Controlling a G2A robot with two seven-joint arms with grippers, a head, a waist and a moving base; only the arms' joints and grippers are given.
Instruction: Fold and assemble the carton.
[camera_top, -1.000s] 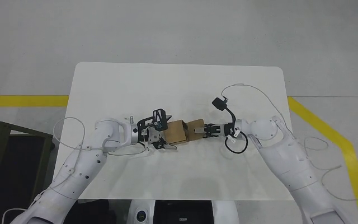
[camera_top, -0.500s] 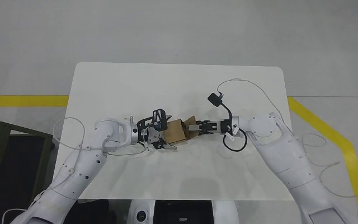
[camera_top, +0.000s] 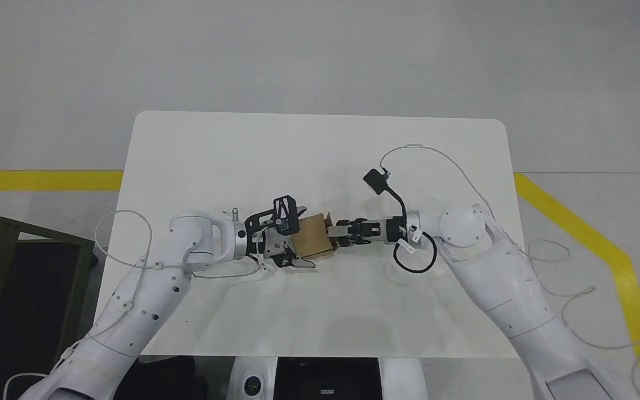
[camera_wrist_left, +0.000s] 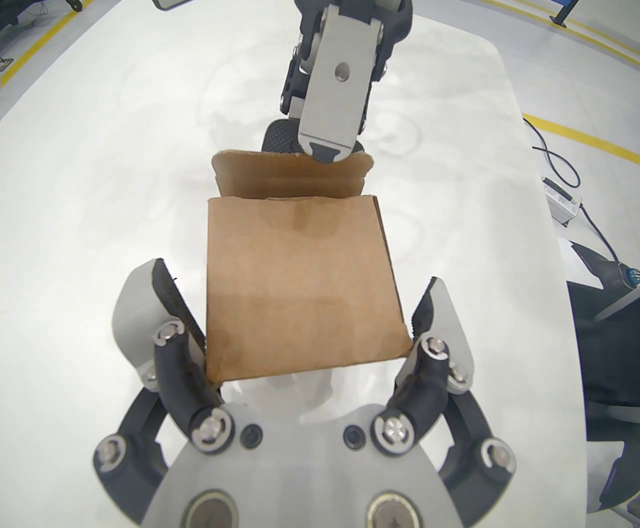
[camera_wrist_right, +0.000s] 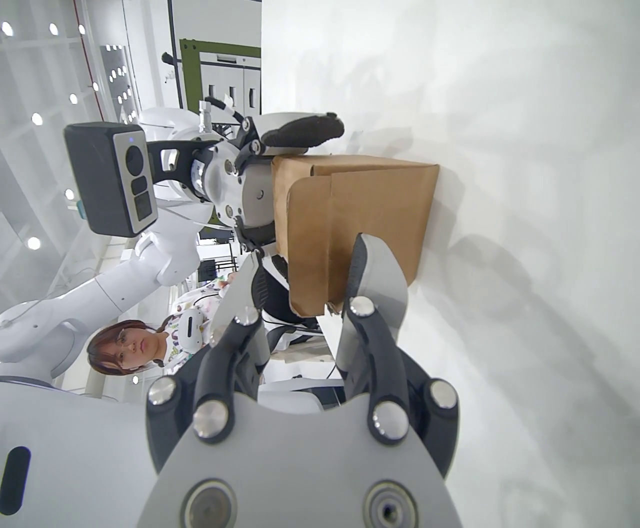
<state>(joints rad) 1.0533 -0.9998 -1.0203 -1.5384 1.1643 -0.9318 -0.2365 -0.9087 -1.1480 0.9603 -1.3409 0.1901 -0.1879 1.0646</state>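
Note:
A small brown carton lies at the middle of the white table. My left gripper is wide open around the carton, one finger at each side wall. From the opposite side my right gripper meets the carton's end flap. In the right wrist view its fingers stand apart around the flap's edge, so the right gripper is open. The left wrist view shows one right fingertip resting on the flap's top edge. The flap stands bent up against the carton's open end.
A thin cable loops from my right arm over the table's far right part. Bare table surface shows above and below the carton in the top view. Yellow floor tape runs beyond the table's left and right edges.
My right gripper has moved left toward the carton, and the flap that lay stretched out to the right is now folded up against the carton's end. The left gripper has stayed in place.

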